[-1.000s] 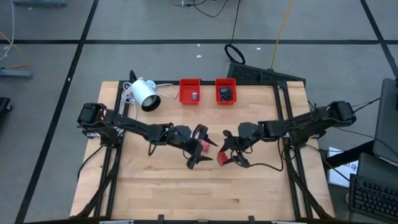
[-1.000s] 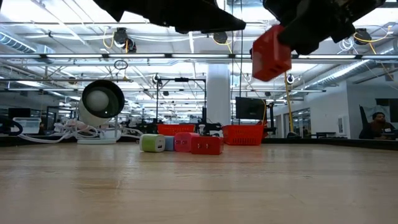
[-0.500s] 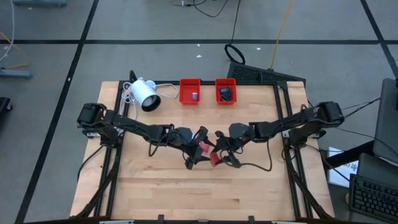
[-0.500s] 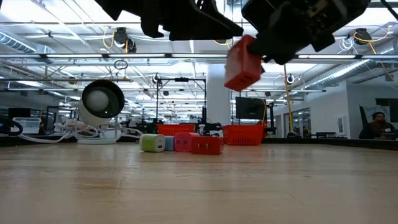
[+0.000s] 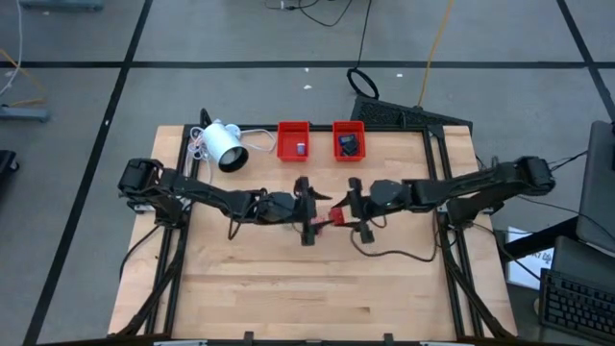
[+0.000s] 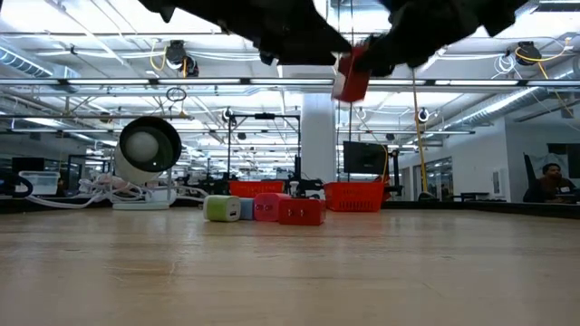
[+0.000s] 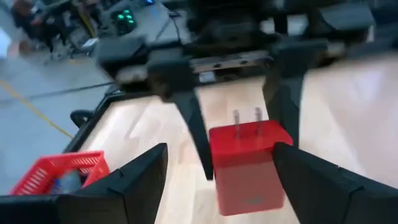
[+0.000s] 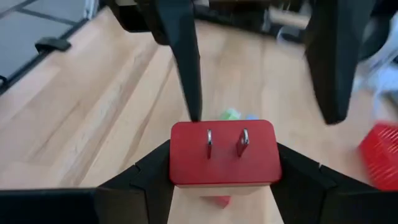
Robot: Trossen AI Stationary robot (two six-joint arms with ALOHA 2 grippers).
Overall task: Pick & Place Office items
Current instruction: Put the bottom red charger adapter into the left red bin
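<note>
Your right hand (image 5: 352,212) grips a red plug (image 5: 338,217) above the counter (image 5: 250,288) centre. Your left hand (image 5: 307,208) faces it, fingers spread around the plug, not touching.

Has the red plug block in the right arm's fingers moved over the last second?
Yes. In the high view the red plug block has shifted up the picture toward the red trays and closer to the left gripper.

Bright, even overhead light; both wrist views blurred, low view glaring at ceiling.
</note>
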